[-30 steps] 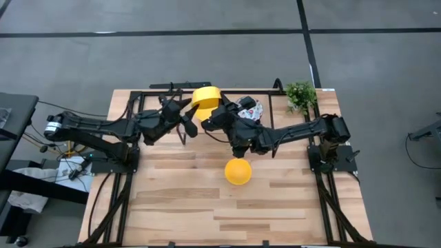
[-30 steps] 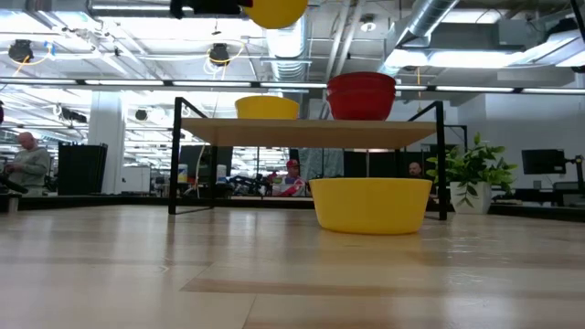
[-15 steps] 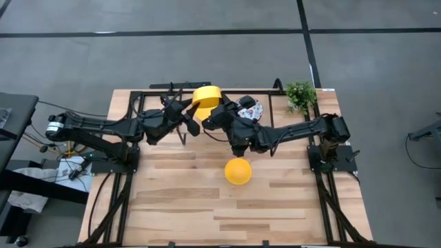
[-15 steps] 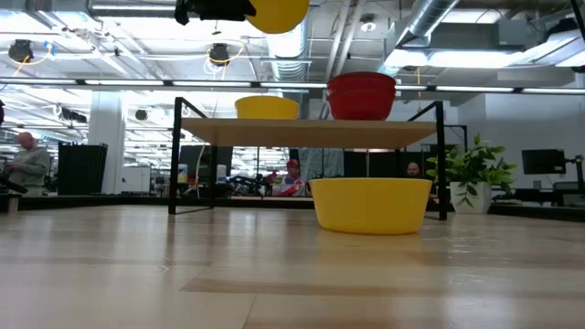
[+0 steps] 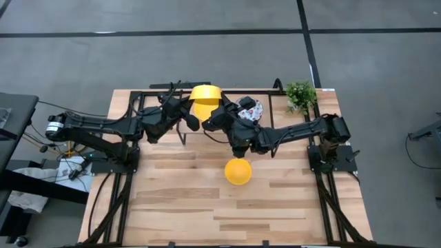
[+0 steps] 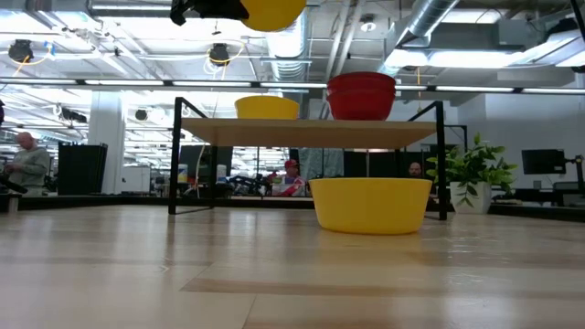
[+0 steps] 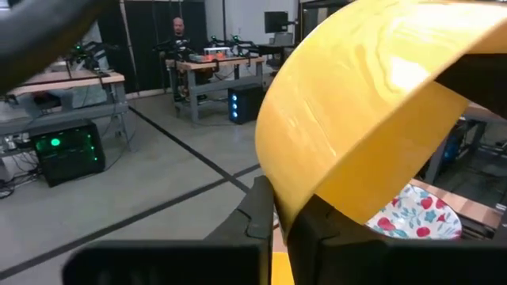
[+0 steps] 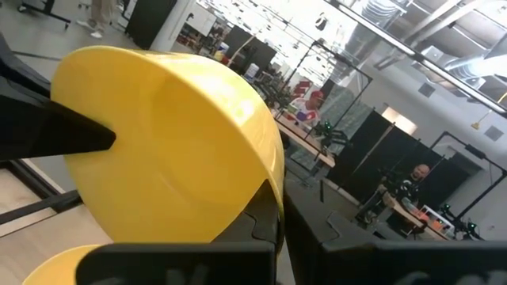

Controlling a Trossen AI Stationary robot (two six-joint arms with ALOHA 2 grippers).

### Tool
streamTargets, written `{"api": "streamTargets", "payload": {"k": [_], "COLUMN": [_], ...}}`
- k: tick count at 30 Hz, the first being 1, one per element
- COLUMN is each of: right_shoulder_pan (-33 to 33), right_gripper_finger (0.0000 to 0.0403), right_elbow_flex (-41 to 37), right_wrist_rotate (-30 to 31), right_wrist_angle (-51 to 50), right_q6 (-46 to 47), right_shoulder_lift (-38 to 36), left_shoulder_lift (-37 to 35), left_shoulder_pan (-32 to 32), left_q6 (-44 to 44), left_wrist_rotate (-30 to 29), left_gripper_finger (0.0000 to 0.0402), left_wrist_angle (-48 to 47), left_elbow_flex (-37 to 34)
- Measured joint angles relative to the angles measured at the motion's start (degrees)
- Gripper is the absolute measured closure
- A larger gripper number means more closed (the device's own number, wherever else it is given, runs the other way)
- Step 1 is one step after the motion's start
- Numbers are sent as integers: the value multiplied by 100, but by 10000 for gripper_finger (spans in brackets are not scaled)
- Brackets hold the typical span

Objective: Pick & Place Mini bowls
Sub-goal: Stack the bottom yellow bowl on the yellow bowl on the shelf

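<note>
Yellow bowl (image 5: 204,97) aloft, pinched by left tool (image 5: 191,117) and right tool (image 5: 213,121).

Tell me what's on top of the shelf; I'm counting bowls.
On the shelf, the low view shows a yellow bowl and stacked red bowls. The stack's count is unclear. From above, the arms and a held yellow bowl cover much of it.
</note>
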Motion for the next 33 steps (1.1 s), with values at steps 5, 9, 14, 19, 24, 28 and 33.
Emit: {"api": "streamTargets", "payload": {"k": [5, 9, 14, 19, 24, 28, 33], "right_shoulder_pan": [4, 54, 87, 263, 531, 725, 852], "right_gripper_finger": [388, 359, 318, 276, 243, 228, 228], "right_elbow_flex": [0, 0, 0, -4, -4, -4, -4], "right_wrist_rotate": [-48, -81, 24, 206, 328, 471, 664], "right_wrist_angle": [-8, -20, -22, -20, -11, -13, -28], "right_q6": [-15, -117, -195, -875, -1143, -1376, -1297], "right_shoulder_lift": [0, 0, 2, 9, 9, 9, 0], "left_shoulder_lift": [-2, -2, 1, 9, 11, 9, 5], "left_shoulder_pan": [0, -2, -22, -34, -27, 129, 434], "left_q6": [-15, 10, 50, 59, 99, 260, 310], "left_wrist_rotate": [28, 97, 340, 412, 298, 8, -106], "left_gripper_finger": [391, 392, 394, 395, 395, 395, 395], "left_wrist_angle": [22, 57, 58, 53, 19, 1, -116], "left_elbow_flex": [0, 0, 3, 4, 4, 4, 0]}}
